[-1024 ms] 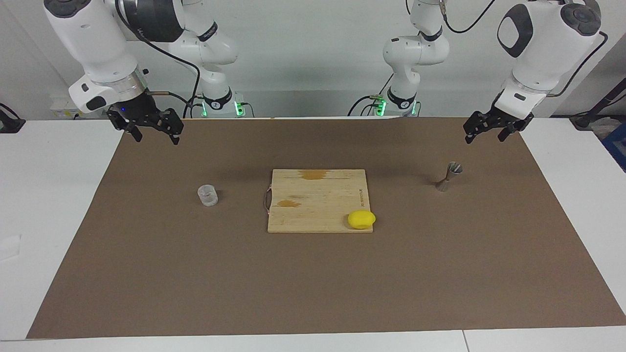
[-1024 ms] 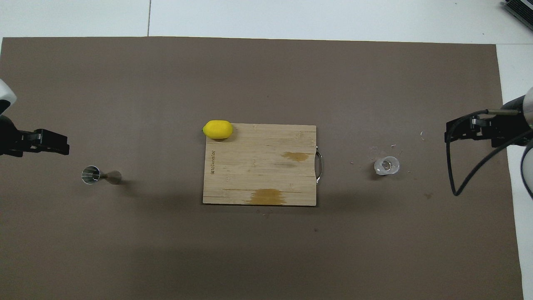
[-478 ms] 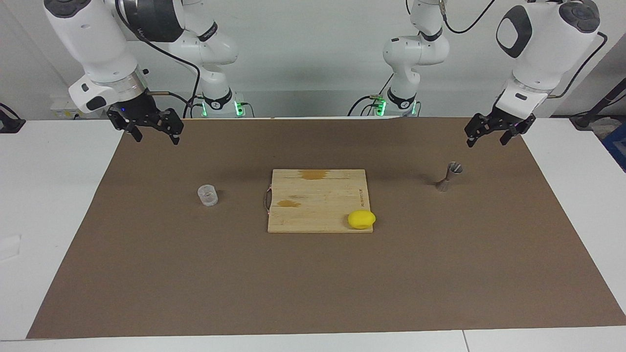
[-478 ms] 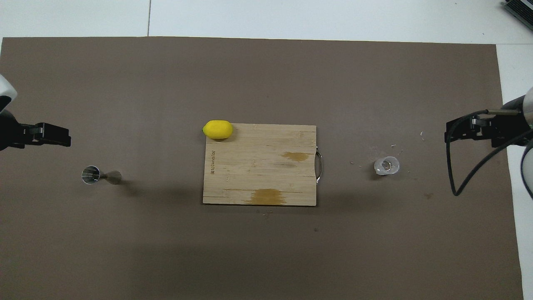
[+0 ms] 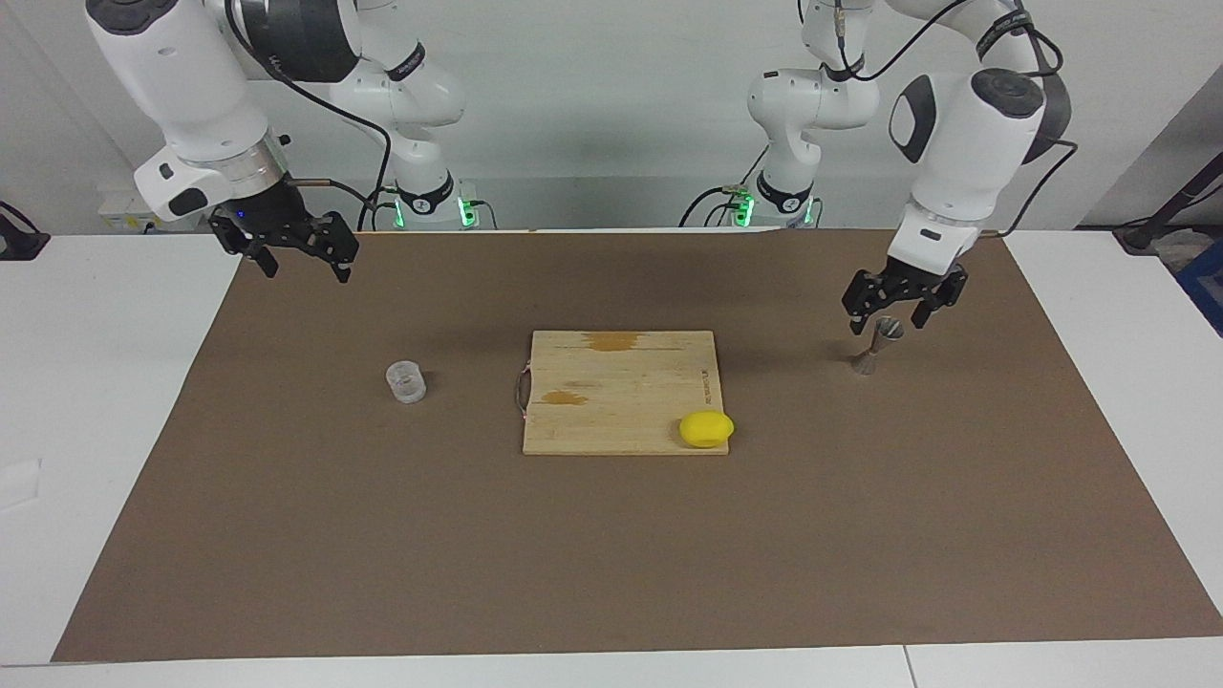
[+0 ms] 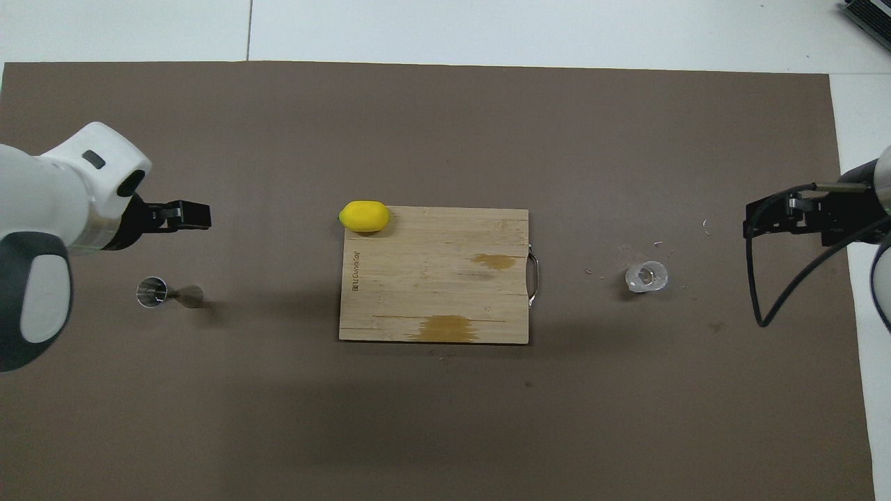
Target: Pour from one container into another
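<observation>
The clear cup stands upright on the brown mat toward the right arm's end. At the left arm's end stands the metal jigger. My left gripper is open and hangs well above the jigger's top rim, with nothing in it. It does not touch the jigger. Above the mat's corner at the right arm's end, my right gripper waits open and empty, well away from the cup.
A wooden cutting board with a metal handle lies mid-mat between the two containers. On the board's corner sits a yellow lemon. Small crumbs lie around the cup. White table borders the mat.
My left arm has swung in from the mat's edge and lowered its open gripper a little toward the jigger. The right arm, cup, jigger, board and lemon have not moved.
</observation>
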`<state>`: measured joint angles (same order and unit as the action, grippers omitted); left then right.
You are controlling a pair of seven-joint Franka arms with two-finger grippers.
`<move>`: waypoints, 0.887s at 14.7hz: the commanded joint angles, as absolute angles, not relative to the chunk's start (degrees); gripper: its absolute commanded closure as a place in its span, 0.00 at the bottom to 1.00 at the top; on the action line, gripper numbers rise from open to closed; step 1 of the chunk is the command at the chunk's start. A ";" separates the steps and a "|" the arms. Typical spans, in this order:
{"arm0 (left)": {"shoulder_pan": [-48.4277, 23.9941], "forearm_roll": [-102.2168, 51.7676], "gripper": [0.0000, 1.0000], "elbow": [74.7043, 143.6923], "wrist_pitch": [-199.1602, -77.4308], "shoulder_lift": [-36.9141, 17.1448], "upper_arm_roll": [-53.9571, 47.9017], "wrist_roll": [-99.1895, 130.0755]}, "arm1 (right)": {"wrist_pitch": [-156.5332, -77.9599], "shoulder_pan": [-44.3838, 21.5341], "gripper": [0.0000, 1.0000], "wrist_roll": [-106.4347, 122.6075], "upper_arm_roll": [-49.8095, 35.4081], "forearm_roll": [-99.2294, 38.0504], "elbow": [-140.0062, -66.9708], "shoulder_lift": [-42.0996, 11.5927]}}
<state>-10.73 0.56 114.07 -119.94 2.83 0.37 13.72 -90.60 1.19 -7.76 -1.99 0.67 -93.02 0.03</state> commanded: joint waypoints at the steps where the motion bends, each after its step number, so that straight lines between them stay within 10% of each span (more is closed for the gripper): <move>1: -12.48 1.05 0.00 115.58 -124.53 2.20 1.14 18.79 | -90.53 1.93 0.00 -7.12 -2.37 0.79 -93.25 0.53; 13: -13.10 1.41 0.00 109.01 -117.47 0.36 1.06 19.60 | -90.53 1.93 0.00 -7.12 -2.46 0.79 -93.25 0.53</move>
